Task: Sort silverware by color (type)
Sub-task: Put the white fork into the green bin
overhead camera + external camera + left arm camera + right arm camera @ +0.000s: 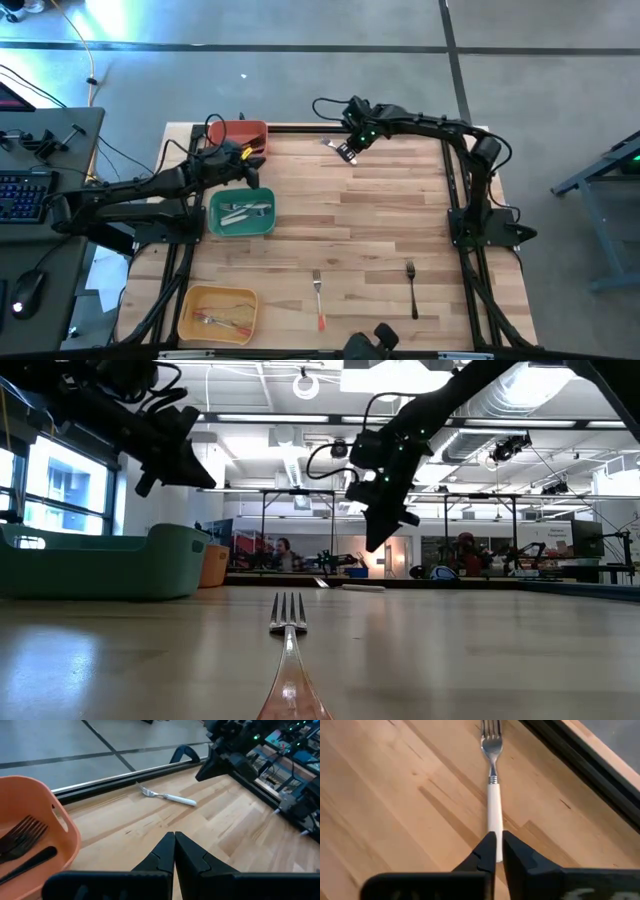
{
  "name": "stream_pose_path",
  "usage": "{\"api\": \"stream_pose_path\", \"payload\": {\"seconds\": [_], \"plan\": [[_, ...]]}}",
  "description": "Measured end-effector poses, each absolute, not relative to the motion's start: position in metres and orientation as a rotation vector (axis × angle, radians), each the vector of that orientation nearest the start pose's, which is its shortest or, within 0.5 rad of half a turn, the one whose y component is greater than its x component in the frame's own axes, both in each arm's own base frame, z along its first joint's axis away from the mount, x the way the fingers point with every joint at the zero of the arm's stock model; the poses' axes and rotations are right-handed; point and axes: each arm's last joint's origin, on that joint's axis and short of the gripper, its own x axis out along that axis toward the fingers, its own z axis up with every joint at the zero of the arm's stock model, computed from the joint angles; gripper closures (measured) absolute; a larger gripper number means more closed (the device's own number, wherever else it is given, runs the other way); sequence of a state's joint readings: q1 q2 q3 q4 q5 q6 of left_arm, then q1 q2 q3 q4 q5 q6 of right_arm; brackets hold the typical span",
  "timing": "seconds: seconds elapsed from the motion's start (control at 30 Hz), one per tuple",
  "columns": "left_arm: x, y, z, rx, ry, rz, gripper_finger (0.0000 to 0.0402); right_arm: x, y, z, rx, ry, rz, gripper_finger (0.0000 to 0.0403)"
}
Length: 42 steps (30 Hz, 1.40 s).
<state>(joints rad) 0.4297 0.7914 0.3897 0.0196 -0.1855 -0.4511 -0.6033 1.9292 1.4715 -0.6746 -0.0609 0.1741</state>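
partly sorted. left gripper (252, 172) clenched, empty, hovering betw orange bin (240, 133) (black forks in) & teal bin (240, 213); yellow bin (218, 312) near-left also holds pcs. still loose: orange-handled fork (318, 297), black fork (411, 288), white-handled fork (493, 795) far centre. right gripper (496, 851) nearly closed above its handle, grasp not evident.

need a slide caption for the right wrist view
Right gripper poised over the white-handled fork lying on the wooden table, fingers nearly together.

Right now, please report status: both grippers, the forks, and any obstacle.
Left gripper shut, empty, beside orange bin. Right gripper nearly shut above white-handled fork, not gripping. Two forks loose near front edge. Nothing blocking.
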Motion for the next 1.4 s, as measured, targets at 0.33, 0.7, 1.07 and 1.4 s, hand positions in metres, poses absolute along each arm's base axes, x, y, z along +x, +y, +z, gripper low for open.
{"api": "stream_pose_path", "payload": {"seconds": [0.33, 0.7, 1.07, 1.4], "plan": [[0.154, 0.077, 0.214, -0.471, 0.254, 0.690, 0.0401, 0.334, -0.229, 0.189, 0.533, 1.098, -0.607, 0.0236], [0.153, 0.074, 0.208, -0.529, 0.308, 0.680, 0.0401, 0.338, -0.231, 0.151, 0.574, 1.214, -0.592, 0.0233], [0.154, 0.071, 0.208, -0.520, 0.307, 0.687, 0.0401, 0.338, -0.230, 0.142, 0.595, 1.247, -0.563, 0.0345], [0.154, 0.072, 0.208, -0.507, 0.301, 0.722, 0.0401, 0.339, -0.219, 0.141, 0.615, 1.304, -0.529, 0.0397]]}}
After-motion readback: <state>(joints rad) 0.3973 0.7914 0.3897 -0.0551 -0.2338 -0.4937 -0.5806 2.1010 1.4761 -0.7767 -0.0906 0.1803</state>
